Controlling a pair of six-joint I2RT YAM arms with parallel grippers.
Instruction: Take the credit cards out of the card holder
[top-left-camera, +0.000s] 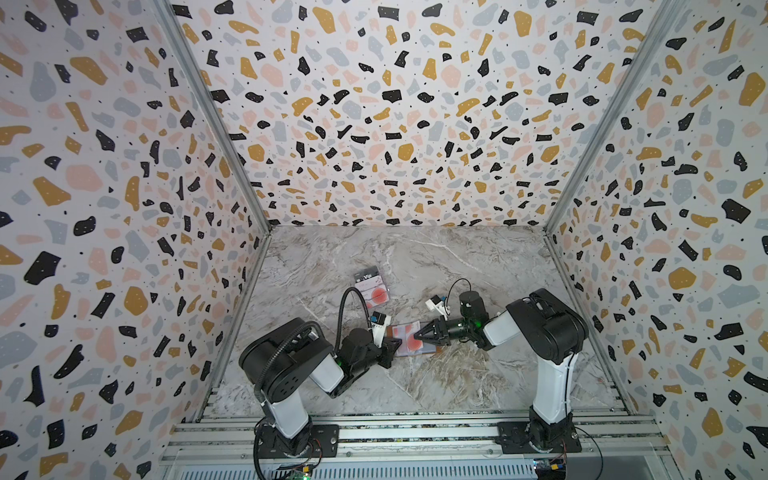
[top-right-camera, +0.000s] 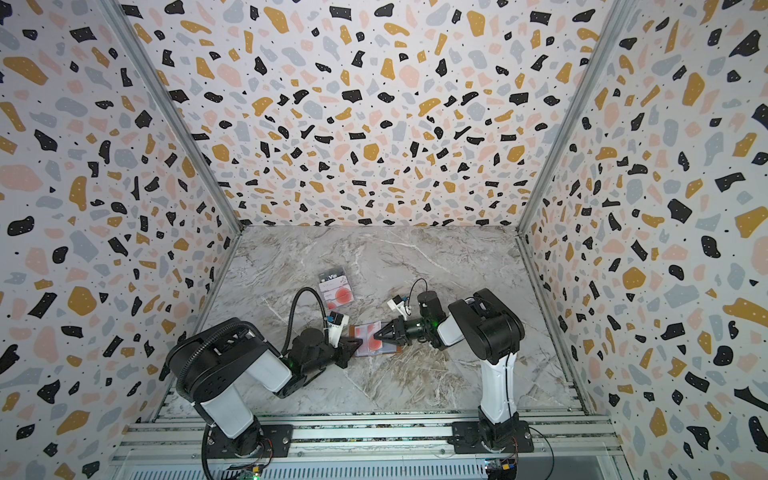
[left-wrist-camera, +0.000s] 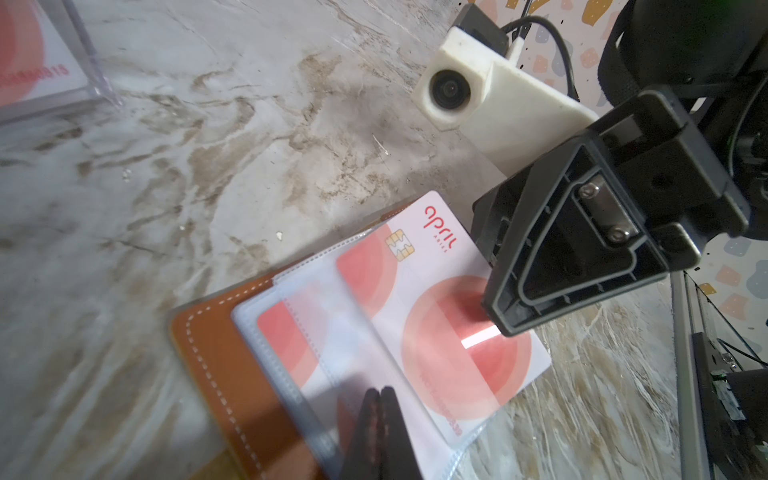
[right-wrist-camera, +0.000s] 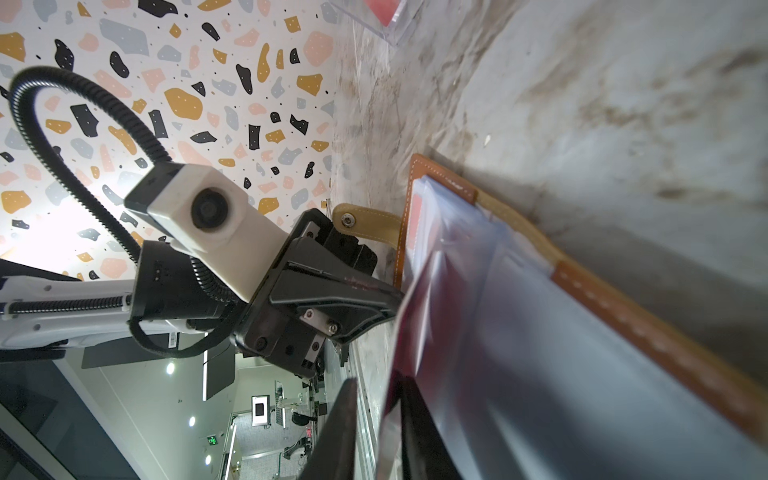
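Terrazzo-print walls (top-left-camera: 374, 124) close in a grey marbled worktop (top-left-camera: 457, 266) on three sides.

Card holder (top-left-camera: 434, 351): lies open and flat, about midway between the left and right edges of the worktop and nearer the front edge than the back. Tan leather with white stitching shows in the left wrist view (left-wrist-camera: 216, 357). The snap tab strap (right-wrist-camera: 365, 224) sticks out flat from one side. The clear sleeves (left-wrist-camera: 291, 316) are fanned up over the leather.

Credit card (left-wrist-camera: 436, 374): white with red circles, chip and red logo showing. One end lies under a clear sleeve; the other end is bare and reaches past the edge of the holder. A second red-circle card sits inside a sleeve beside it.

Left end effector (left-wrist-camera: 379, 395): jaws together, tips down on the sleeves at the holder's left side (right-wrist-camera: 397, 297). Cannot tell if a sleeve is pinched.

Right end effector (right-wrist-camera: 374, 415): jaws a little apart, one on each side of the card's bare edge, with a gap showing beside one finger. In both top views it reaches in from the right, tip over the red circle (top-left-camera: 415, 337) (top-right-camera: 376, 336).

Clear plastic case (top-left-camera: 371, 286): farther back and to the left of the holder, well apart from it, holding a dark "Vip" card and red-circle cards.
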